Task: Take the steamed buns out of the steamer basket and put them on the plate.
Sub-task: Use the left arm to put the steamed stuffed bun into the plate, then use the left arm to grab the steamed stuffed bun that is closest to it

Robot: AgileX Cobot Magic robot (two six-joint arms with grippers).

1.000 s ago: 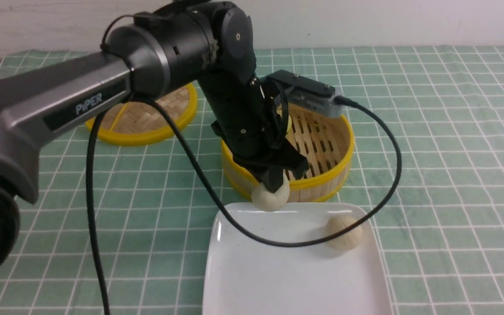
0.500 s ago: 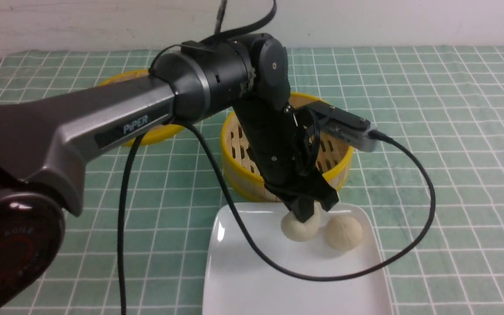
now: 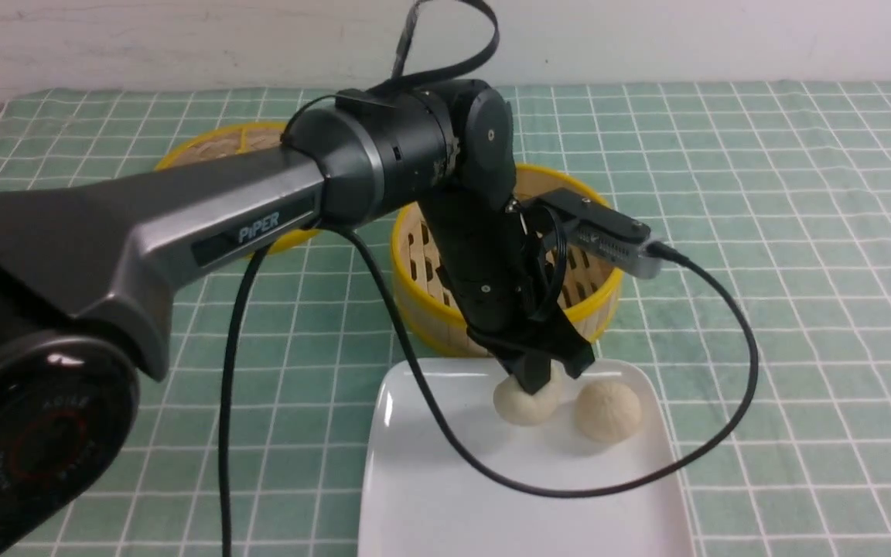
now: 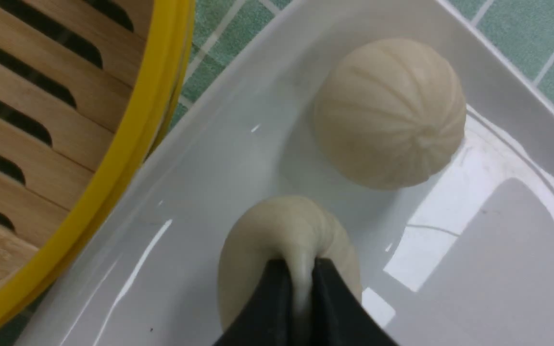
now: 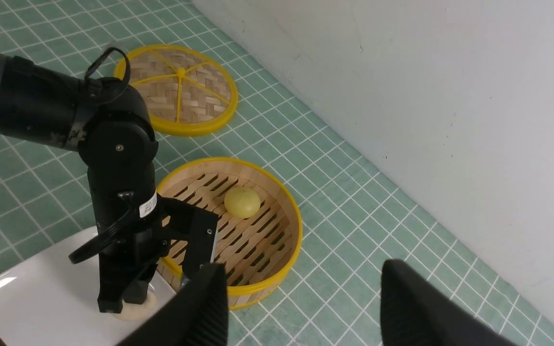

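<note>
While the left arm (image 3: 384, 155) reaches down over the plate (image 3: 445, 495), the left jaws are closed on the top of one off-white bun (image 3: 521, 404), pinching a fold of its dough. The bun's base appears to rest on the plate near the 12 o'clock edge. Just beside it, at its 3 o'clock and not touching it, a second off-white bun (image 3: 608, 410) sits free on the plate. At the plate's 12 o'clock stands the steamer basket (image 3: 424, 313), its wall close to the plate's rim. The right wrist view shows a pale yellow bun (image 5: 242, 202) lying on the slatted floor inside. At the basket's 10 o'clock, the woven lid (image 3: 206, 147) lies flat on the green checked surface (image 3: 801, 232). High above the basket, the right jaws stand wide apart with nothing between them.
</note>
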